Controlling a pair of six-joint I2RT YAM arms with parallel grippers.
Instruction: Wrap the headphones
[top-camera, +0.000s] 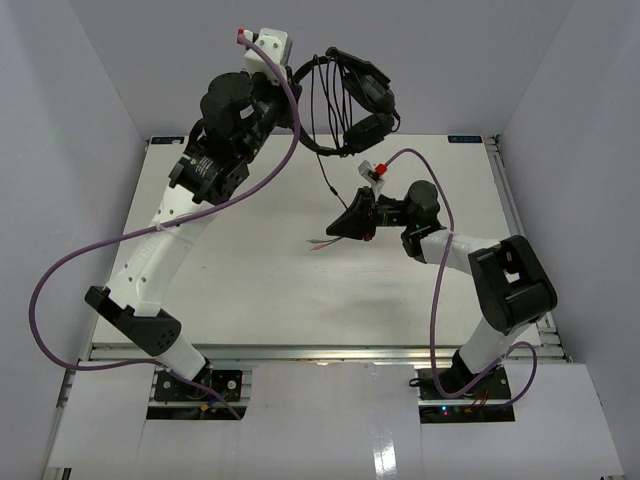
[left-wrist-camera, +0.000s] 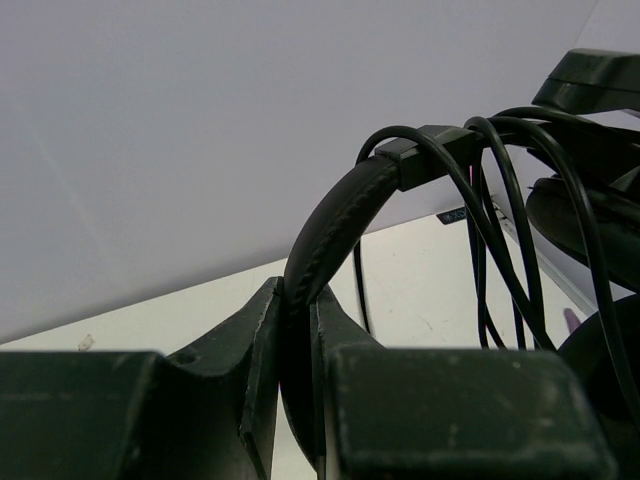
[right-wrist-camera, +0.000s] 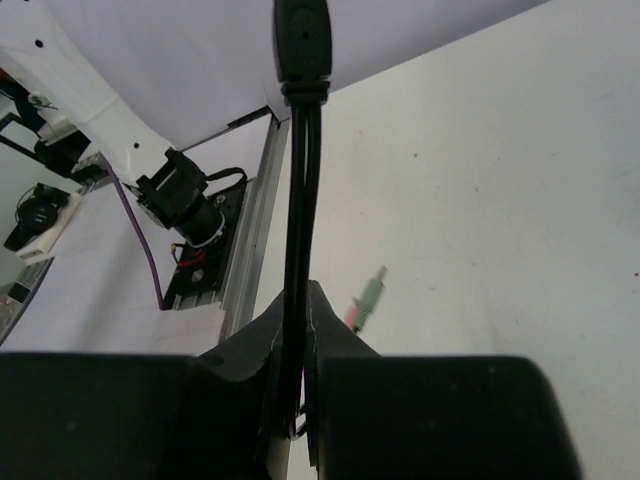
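White table (top-camera: 250, 280); left pincer (left-wrist-camera: 296, 302) clamps stitched headband (left-wrist-camera: 335, 220), right pincer (right-wrist-camera: 300, 312) pinches thin cord (right-wrist-camera: 298, 200).

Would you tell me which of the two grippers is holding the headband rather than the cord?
The left gripper; it pinches the padded headband, whereas the right gripper pinches the thin cord.

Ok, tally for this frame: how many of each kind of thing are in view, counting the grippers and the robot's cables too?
Headphones: 1
Grippers: 2, left gripper shut on the headband, right gripper shut on the cord
Purple cables: 2
Cord plugs: 2, green plug and pink plug
Total: 7
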